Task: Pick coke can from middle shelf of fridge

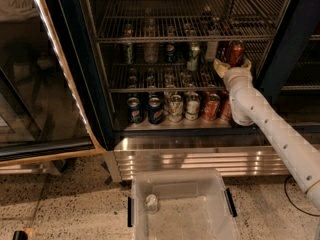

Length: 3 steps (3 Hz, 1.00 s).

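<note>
The fridge (100, 109) stands open, with wire racks and a ribbed steel base (190, 156). The coke can (235, 52), dark red with a silver top, stands upright at the right end of the middle shelf (150, 81). My gripper (231, 65) reaches into the fridge from the lower right on a white arm. It is open, with one finger on each side of the can's lower part. The can's base is hidden behind the gripper.
A Pepsi can (171, 53), a green can (194, 55) and bottles share the middle shelf. Pepsi cans (155, 109), green-and-white cans (192, 105) and red cans (211, 106) line the bottom tier. The glass door (45, 84) hangs open at left. A clear bin (185, 209) sits on the floor.
</note>
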Available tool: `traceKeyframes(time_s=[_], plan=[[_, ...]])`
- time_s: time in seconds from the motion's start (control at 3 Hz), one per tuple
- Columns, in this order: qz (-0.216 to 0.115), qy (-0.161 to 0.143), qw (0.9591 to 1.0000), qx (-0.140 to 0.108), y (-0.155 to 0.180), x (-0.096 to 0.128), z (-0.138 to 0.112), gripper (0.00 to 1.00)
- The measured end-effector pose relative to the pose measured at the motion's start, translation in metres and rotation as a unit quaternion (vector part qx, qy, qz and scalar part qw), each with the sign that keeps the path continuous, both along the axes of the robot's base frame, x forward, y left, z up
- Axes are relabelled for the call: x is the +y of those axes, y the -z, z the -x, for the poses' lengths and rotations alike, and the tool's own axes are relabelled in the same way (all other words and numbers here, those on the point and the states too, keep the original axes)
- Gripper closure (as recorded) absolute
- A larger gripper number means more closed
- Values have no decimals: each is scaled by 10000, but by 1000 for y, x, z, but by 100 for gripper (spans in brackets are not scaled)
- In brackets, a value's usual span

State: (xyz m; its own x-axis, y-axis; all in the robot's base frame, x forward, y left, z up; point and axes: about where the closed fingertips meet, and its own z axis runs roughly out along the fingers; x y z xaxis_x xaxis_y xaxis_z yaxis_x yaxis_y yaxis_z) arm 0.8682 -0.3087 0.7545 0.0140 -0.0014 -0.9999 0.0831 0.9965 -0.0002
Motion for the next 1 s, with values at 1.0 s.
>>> traceKeyframes(time_s=[1.0], plan=[[-164,261,9995,-57,9,-20,-34,28]])
